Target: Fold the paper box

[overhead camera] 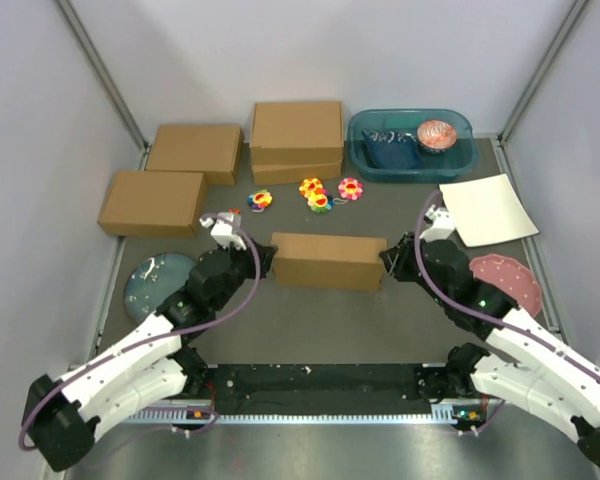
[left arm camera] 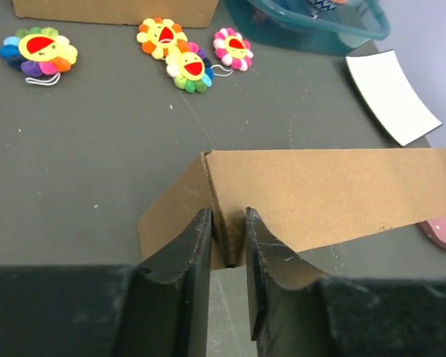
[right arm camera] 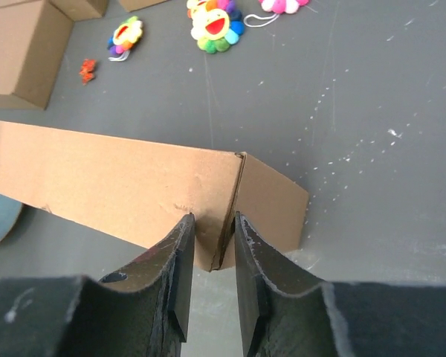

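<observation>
The paper box [overhead camera: 325, 260], plain brown cardboard, is held up, folded into a long closed shape, over the middle of the dark mat. My left gripper [overhead camera: 270, 262] is at its left end. In the left wrist view the gripper [left arm camera: 228, 223] is closed narrowly over the box's [left arm camera: 320, 193] near corner edge. My right gripper [overhead camera: 388, 262] is at the right end. In the right wrist view the gripper [right arm camera: 212, 223] pinches the box's [right arm camera: 119, 178] corner seam in the same way.
Four ready-made brown boxes [overhead camera: 195, 150] [overhead camera: 152, 202] [overhead camera: 296, 135] stand at the back left. Plush flowers [overhead camera: 320, 195] lie behind the box. A teal bin [overhead camera: 410, 145], a white sheet [overhead camera: 488, 208] and a pink plate [overhead camera: 505, 278] are on the right. A blue-grey plate [overhead camera: 158, 280] is on the left.
</observation>
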Controlling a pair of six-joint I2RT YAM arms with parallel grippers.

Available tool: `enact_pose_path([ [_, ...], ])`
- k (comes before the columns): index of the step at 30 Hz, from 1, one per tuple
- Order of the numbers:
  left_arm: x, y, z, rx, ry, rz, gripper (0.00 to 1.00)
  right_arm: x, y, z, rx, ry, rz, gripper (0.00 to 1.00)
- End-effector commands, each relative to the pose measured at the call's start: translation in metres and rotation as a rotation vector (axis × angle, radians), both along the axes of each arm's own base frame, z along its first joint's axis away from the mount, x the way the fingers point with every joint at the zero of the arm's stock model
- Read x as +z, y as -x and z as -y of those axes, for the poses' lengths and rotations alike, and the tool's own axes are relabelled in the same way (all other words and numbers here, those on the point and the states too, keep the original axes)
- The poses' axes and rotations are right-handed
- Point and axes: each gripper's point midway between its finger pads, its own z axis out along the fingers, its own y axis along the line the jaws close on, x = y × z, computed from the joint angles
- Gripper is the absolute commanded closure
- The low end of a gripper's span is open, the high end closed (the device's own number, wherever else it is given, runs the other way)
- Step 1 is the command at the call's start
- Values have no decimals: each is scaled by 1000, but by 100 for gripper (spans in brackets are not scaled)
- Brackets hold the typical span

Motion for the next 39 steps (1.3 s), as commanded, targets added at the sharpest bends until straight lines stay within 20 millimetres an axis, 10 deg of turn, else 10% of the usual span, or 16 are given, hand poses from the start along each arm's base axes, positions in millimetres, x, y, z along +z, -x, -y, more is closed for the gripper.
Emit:
enact_pose_path([
  [1,-25,49,19,-210,53,-42,81,-41,38,-8,138,-33,-107,75],
  [8,-50,109,20,-351,27,-43,77,-48,79,-12,258,-138,-106,70],
  [14,-5,97,-26,-97,248,51,41,3,81,2,197,-302,38,27],
  [19,2,86,-44,17,227,63,30,14,76,7,164,-284,50,23],
  [32,-125,117,4,-123,6,-429,26,-114,87,-3,118,-99,-363,23],
  [39,-129,107,24,-172,60,-360,35,-136,80,-5,88,-123,-345,46],
])
